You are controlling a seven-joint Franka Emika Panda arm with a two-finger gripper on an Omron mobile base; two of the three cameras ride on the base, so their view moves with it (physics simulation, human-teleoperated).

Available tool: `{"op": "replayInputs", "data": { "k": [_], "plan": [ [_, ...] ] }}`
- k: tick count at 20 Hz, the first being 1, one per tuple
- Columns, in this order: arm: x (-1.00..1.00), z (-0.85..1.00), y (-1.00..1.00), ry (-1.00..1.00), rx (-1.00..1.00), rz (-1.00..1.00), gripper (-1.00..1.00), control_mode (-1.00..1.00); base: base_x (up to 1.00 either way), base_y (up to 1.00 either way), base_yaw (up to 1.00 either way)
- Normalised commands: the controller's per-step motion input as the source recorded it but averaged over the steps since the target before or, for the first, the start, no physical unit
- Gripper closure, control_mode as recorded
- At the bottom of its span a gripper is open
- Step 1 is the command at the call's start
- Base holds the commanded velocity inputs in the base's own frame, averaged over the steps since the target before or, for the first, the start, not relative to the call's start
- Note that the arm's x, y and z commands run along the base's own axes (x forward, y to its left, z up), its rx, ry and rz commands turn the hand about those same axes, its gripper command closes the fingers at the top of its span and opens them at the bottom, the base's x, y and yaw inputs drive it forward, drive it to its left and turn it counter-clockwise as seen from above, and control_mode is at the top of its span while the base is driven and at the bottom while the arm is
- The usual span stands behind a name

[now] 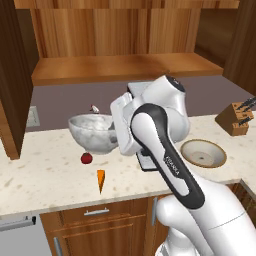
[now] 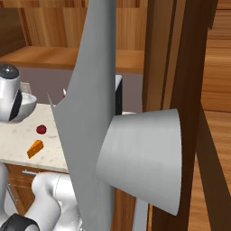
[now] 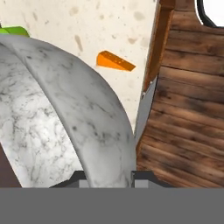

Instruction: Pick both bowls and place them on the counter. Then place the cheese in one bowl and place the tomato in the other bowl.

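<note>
Wooden cabinets and a brown shelf (image 1: 125,67) are backing a long beige speckled counter (image 1: 45,182), with wooden drawer fronts running below it. A knife block (image 1: 234,119) is standing at the far right end of the counter.

Progress, as judged from the pictures: the shallow tan bowl (image 1: 203,153) is already sitting on the counter to the right of the arm, so that placement looks done. The marbled bowl (image 1: 93,132) is being held by the gripper (image 3: 107,181); in the hand view the two finger tips are pinching the bowl's rim between them, jaws closed on its wall. In the left base view this bowl is appearing low over the counter, but whether its base is touching the stone or hanging just above it cannot be told from this angle.

The cheese (image 1: 100,180) is lying flat on the counter, in front of the marbled bowl and near the counter's front edge. The tomato (image 1: 86,158) is resting on the counter just beside the marbled bowl's lower left side, and near the cheese. Neither is in a bowl yet.

Left to do: setting down and releasing the marbled bowl, then moving the cheese into one bowl and the tomato into the other.
</note>
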Motion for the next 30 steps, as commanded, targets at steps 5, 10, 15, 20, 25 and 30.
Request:
{"op": "replayInputs", "data": {
  "k": [5, 10, 15, 20, 25, 30],
  "plan": [
    [0.04, -0.36, 0.15, 0.07, 0.00, 0.01, 1.00, -1.00, 0.00, 0.00, 0.00],
    [0.05, -0.42, 0.09, 0.08, -0.01, 0.05, 1.00, -1.00, 0.00, 0.00, 0.00],
    [0.16, -0.51, 0.23, 0.00, -0.06, 0.06, 1.00, -1.00, 0.00, 0.00, 0.00],
    [0.19, -0.51, 0.35, -0.04, -0.07, 0.06, 1.00, -1.00, 0.00, 0.00, 0.00],
    [0.30, -0.43, 0.24, -0.04, -0.01, 0.03, 1.00, -1.00, 0.00, 0.00, 0.00],
    [0.36, -0.36, 0.26, -0.04, 0.00, 0.02, 1.00, -1.00, 0.00, 0.00, 0.00]
  ]
}}
